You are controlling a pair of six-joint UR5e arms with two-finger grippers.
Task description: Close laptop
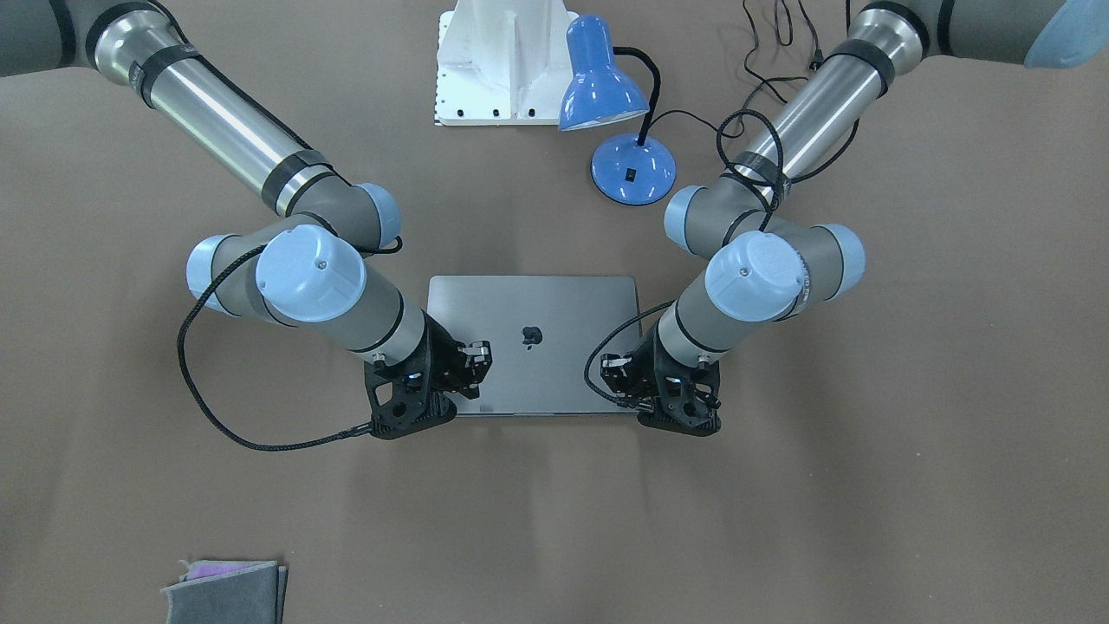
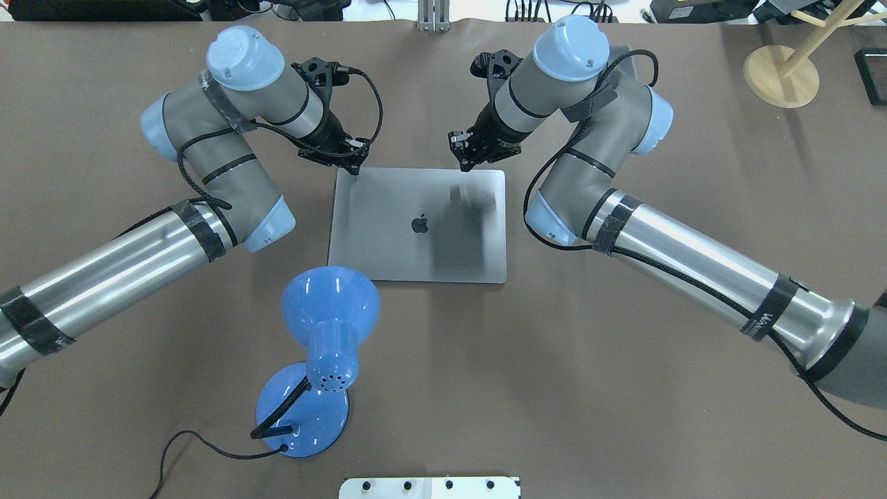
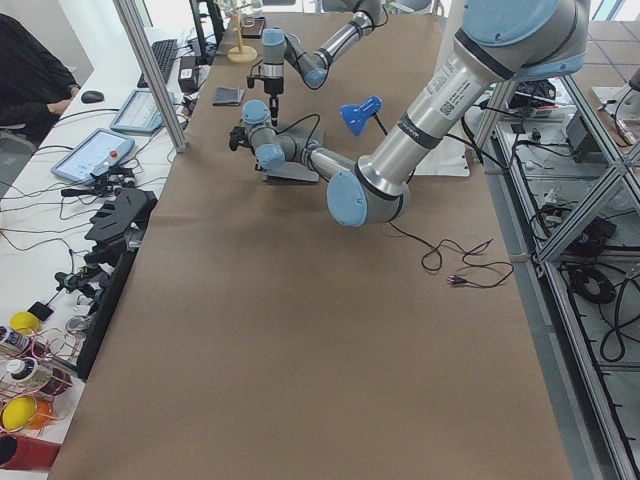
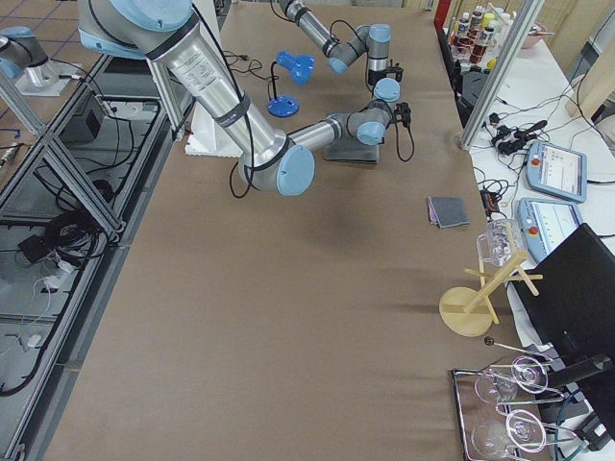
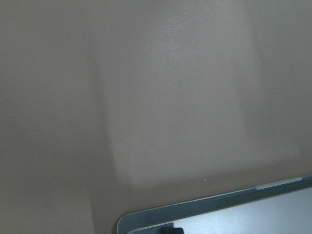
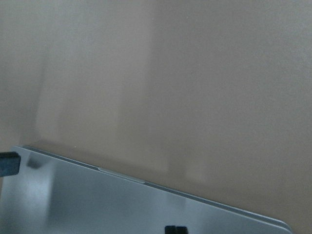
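In the overhead view the left pincer [image 2: 352, 163] stood at the 11 o'clock corner of the laptop [image 2: 416, 249], its tip on or just above the lid; whether its fingers were wide or narrow I could not tell. The laptop lay at the middle of the desk [image 2: 624, 360], its lid flat and logo up, so the closing looked all but done. A blue lamp [image 2: 326, 326] stood at its 7 o'clock. The right pincer [image 2: 466, 158] hung over the far edge at about 1 o'clock, and its spread could not be told either. To finish well, both tips should probably press straight down and evenly near that far edge, lightly. They should then lift straight up rather than drag across the metal. The overhead view alone showed the right pincer's shadow on the lid, which hinted at a small gap beneath it. The front-facing view showed the laptop's thin front edge with no opening visible, and a grey cloth [image 1: 225, 589] at 7 o'clock near the desk's edge. The wrist views gave only the lid's rim, bare desk and dark finger ends.
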